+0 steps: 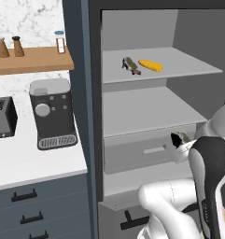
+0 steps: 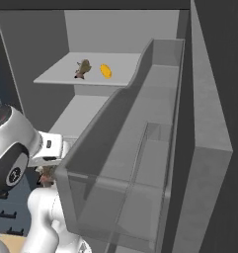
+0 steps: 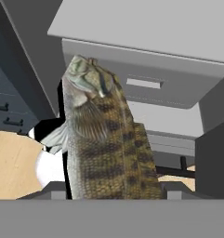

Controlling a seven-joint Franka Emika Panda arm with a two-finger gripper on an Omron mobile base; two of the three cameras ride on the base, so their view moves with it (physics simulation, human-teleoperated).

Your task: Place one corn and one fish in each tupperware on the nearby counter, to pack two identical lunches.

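One fish [image 3: 104, 139] clamped in half-closed gripper [image 1: 178, 141], just in front of fridge drawer [image 1: 142, 151] | risk: slipping loose or clipping drawer on swing to counter [image 1: 34, 163]

Flat, even rendered light; soft shadows inside the fridge [image 1: 146, 112]. No glare. Slight blur; hand view's fish [image 3: 104, 139] coarse.

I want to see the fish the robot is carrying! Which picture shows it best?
The hand view: the scaly brown-grey fish rises large between the end effector's tips, in front of a grey drawer. The left base view shows just a bit of it past the white arm; the right base view shows a brown scrap under the arm.
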